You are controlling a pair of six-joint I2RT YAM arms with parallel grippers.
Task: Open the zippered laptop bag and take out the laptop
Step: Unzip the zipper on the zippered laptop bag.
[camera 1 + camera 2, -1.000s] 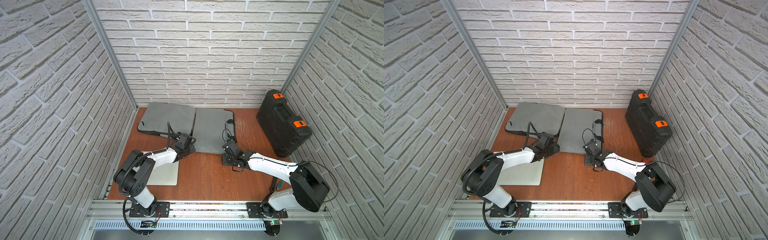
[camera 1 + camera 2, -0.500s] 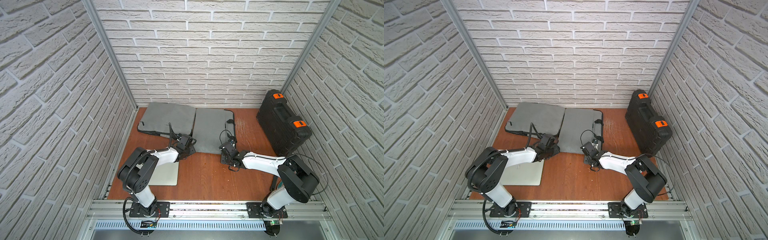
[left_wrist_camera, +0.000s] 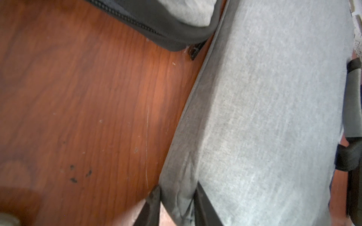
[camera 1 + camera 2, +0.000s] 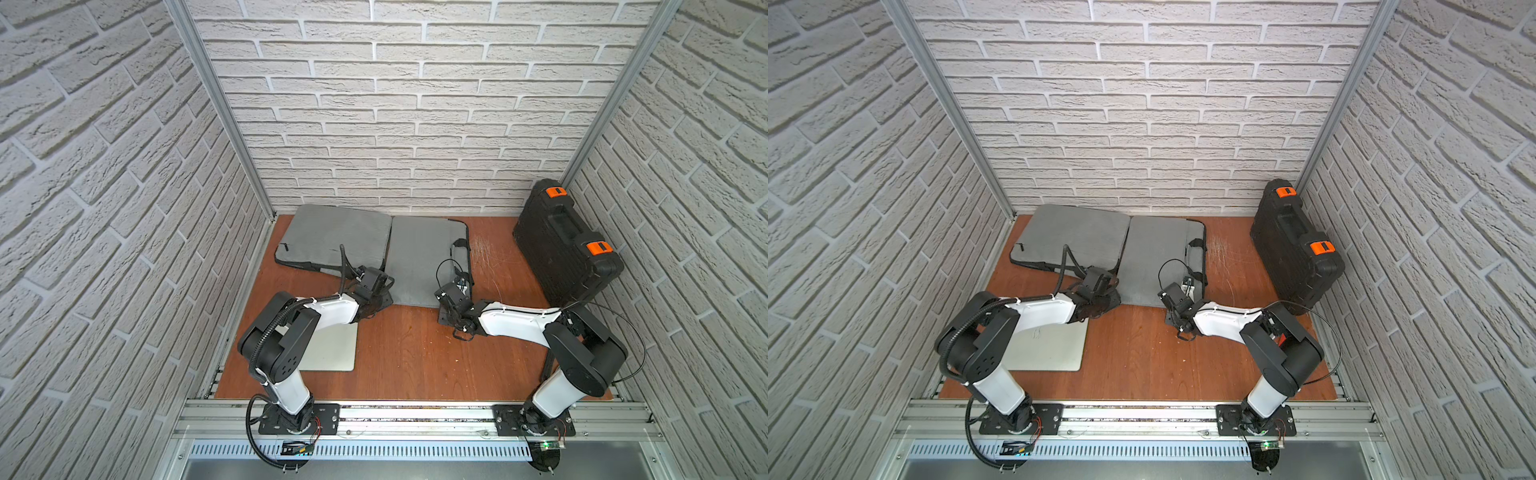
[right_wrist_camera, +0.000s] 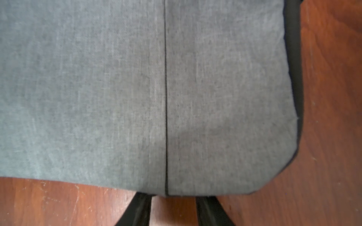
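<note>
Starting at the left of the wooden table [image 4: 415, 357], finds the silver laptop [image 4: 332, 349] already out of its bag, flat and closed near the front-left corner, partly hidden under the white left arm [image 4: 332, 309] in both top views. Further back, meets the grey laptop bag [image 4: 340, 232], unzipped and spread flat like a book along the brick wall [image 4: 415, 145], in two panels side by side, near the laptop but not touching it. Shows, in the left wrist view, the left panel's dark zip-edged corner [image 3: 172, 39] just beside the right panel's long edge. Puts the left gripper [image 3: 176, 195] at the near left corner of the right panel, its black fingers [image 3: 152, 203] on either side of that corner and touching it, pinching bunched cloth. Moving right, places the right gripper [image 5: 173, 203] at the same panel's near edge, close to its right corner, fingers spread, with only bare wood between them and the tips just meeting the hem beside a dark seam line [image 5: 166, 97]. Ends at the black hard case [image 4: 565, 245] with orange latches [image 4: 598, 248], at the back right by the side wall, well apart from bag and grippers.
</note>
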